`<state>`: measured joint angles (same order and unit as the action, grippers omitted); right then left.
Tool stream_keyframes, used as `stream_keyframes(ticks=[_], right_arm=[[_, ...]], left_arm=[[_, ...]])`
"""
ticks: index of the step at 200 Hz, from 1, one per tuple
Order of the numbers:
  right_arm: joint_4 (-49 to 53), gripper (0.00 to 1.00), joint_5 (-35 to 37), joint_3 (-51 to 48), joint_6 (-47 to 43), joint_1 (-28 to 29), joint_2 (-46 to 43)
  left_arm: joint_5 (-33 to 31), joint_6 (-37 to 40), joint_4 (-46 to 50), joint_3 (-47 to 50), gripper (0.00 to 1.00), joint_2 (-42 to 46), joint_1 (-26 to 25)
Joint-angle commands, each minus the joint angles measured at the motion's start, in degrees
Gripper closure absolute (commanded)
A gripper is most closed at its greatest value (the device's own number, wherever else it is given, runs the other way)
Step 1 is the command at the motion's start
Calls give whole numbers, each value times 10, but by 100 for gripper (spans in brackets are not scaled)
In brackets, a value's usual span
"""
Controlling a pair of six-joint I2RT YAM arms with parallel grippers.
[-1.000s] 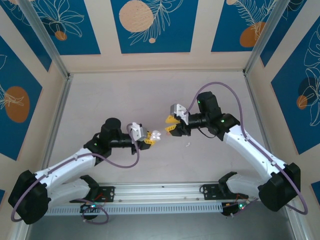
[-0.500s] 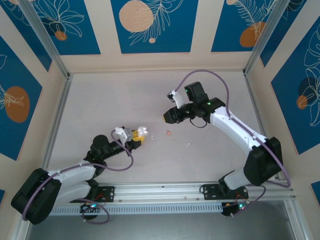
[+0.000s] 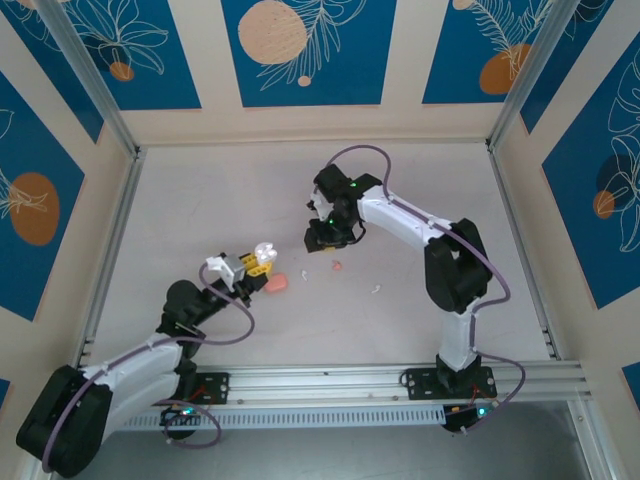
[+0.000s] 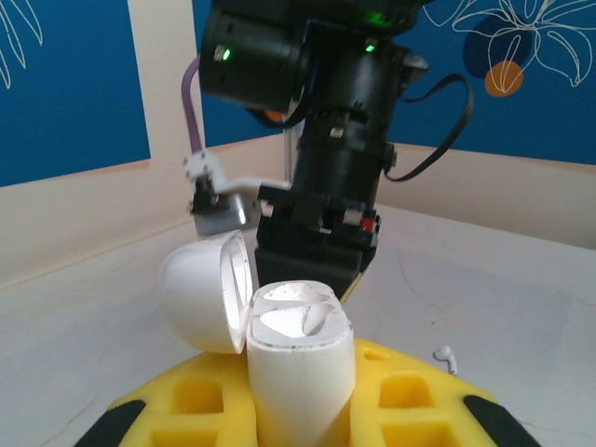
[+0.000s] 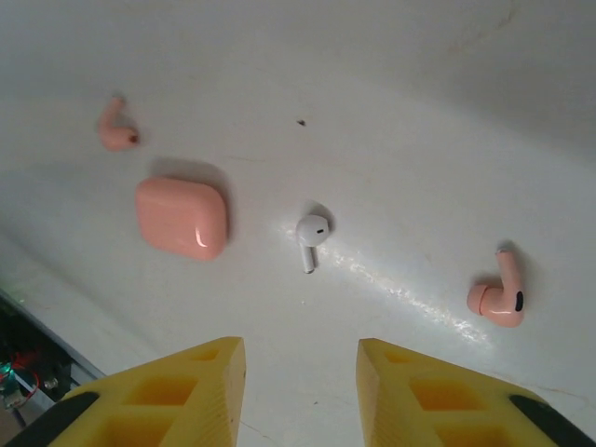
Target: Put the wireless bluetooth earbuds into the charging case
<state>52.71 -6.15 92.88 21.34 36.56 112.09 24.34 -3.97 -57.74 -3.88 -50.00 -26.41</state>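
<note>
Right gripper (image 5: 300,358): yellow fingers (image 5: 209,377) stand apart at bottom of frame, nothing between them. White earbud (image 5: 311,235) on the table (image 5: 419,84), straight above the gap. Pink charging case (image 5: 182,216) lies flat and closed, left of centre, above the left-hand finger and clear of it. One pink earbud (image 5: 500,296) at right, above the other finger. Second pink earbud (image 5: 116,130) upper left, beyond the case.

Left gripper (image 4: 300,414): clamped on a white case (image 4: 300,363), upright, lid flipped open to the left. In the top view the pink charging case sits on the table just beside this gripper.
</note>
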Motion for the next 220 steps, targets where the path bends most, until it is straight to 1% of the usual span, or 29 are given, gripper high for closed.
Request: stream_keyframes(ticks=[1,49,73,90,125,195,220], right_arm=[[52,61,6,34,28,10,28],[73,59,-1,86,28,32,101],[78,58,-21,109,31,36,130],[84,58,-20,124,28,42,148],[87,58,-9,137,27,48,172],[86,58,-11,138,27,52,200],[86,59,-6,136,28,54,205]], left_arm=[[-1,11,42,7,89,31,7],[-10,25,93,6,89,70,8],[-10,26,99,5,89,70,8],[-8,26,99,5,89,67,8],[-8,26,99,5,89,67,9],[-11,27,108,2,89,67,8],[-14,27,107,2,88,67,8]])
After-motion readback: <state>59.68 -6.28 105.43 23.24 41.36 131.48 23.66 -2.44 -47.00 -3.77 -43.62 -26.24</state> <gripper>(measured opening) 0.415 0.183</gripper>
